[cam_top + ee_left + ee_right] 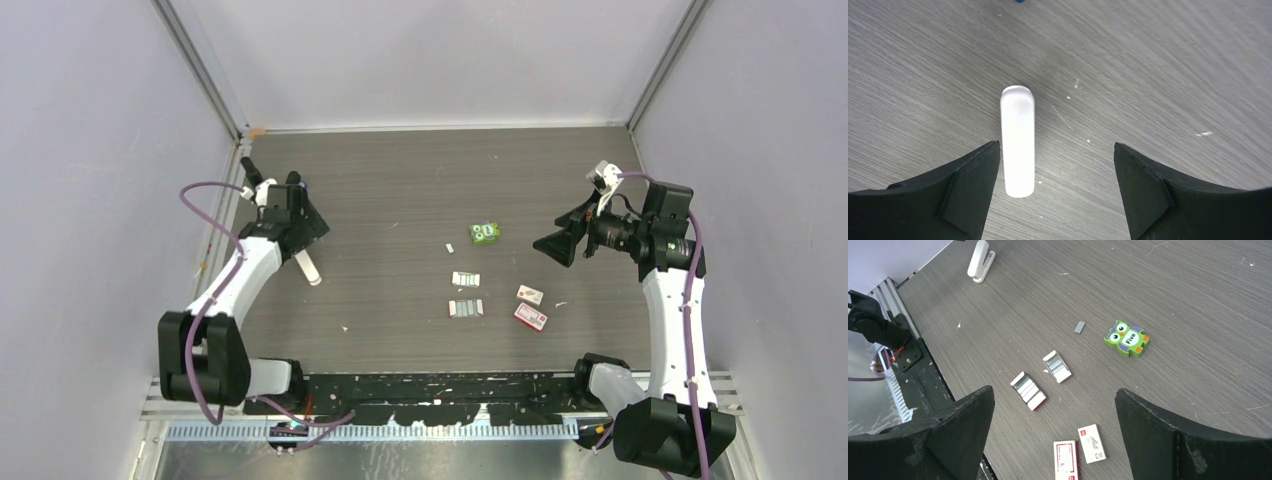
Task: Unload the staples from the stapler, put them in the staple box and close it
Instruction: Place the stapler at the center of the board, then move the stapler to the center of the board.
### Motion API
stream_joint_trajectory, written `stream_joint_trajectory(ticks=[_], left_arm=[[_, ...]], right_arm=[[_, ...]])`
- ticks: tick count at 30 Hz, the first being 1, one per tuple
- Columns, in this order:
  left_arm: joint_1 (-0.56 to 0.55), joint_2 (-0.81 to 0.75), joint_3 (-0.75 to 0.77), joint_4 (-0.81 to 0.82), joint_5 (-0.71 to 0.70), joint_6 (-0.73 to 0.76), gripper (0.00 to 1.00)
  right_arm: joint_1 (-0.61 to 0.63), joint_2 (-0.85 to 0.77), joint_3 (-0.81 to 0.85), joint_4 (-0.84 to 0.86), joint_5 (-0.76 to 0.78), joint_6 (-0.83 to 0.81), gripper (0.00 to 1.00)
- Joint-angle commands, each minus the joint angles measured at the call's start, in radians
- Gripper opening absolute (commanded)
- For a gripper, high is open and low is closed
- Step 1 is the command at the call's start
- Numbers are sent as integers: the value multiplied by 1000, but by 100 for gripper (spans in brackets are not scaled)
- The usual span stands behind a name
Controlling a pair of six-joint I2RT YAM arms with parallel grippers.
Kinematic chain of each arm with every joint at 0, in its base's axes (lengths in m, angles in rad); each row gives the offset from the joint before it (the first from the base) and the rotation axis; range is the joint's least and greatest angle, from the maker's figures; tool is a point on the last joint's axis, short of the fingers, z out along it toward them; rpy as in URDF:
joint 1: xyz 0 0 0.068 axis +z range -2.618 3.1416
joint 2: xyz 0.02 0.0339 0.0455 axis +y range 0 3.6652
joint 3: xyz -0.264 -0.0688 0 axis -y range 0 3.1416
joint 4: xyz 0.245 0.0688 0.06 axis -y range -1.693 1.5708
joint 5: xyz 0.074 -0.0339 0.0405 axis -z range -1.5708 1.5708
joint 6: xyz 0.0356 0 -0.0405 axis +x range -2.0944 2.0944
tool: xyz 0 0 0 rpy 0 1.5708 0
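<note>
No bright-blue stapler shows clearly. Only a blue sliver (1020, 1) sits at the top edge of the left wrist view, and I cannot tell what it is. A small white stapler-shaped object (1018, 145) lies on the table below my open left gripper (1056, 145), close to its left finger; it also shows in the top view (308, 268) and the right wrist view (979, 262). A loose grey staple strip (1079, 327) lies mid-table. Two open trays (1029, 391) (1057, 366) hold staple strips. My right gripper (1053, 390) is open and empty, raised above them.
Two red-and-white boxes (1066, 459) (1092, 443) lie side by side near the trays. A green owl packet (1127, 338) lies beyond them, also seen from the top (484, 233). Pale lavender walls enclose the table on three sides. A black rail (440, 385) runs along the near edge.
</note>
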Motion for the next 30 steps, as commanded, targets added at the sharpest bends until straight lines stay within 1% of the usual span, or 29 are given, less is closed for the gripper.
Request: stream_joint_trajectory(ticks=[1,2,3,5,6,9,14,17,23,30], left_arm=[[4,-127,-15,6,68,34,86],[5,-156,-26,14,75,40,86],[5,-188,-40,18,78,44,89],[8,-251,-70,26,79,35,98],[10,-285,-93,35,83,31,99],[12,-386,-152,83,102,11,100],[13,-520,-235,179,247,-14,100],[13,-563,-265,208,366,-36,100],[13,-645,-329,257,505,-63,100],[9,-654,-335,238,682,-113,100]], right_arm=[[0,-10,1,-40,-32,-97,95],[0,-11,1,-40,-32,-99,95],[0,-11,1,-42,-34,-100,95],[0,-11,1,-45,-38,-104,95],[0,-12,1,-48,-39,-106,95],[-1,-13,2,-57,-42,-117,95],[0,-12,5,-70,-43,-133,95],[0,-14,7,-82,-48,-146,95],[0,-8,7,-88,-63,-158,95],[0,-14,6,-91,-73,-154,95]])
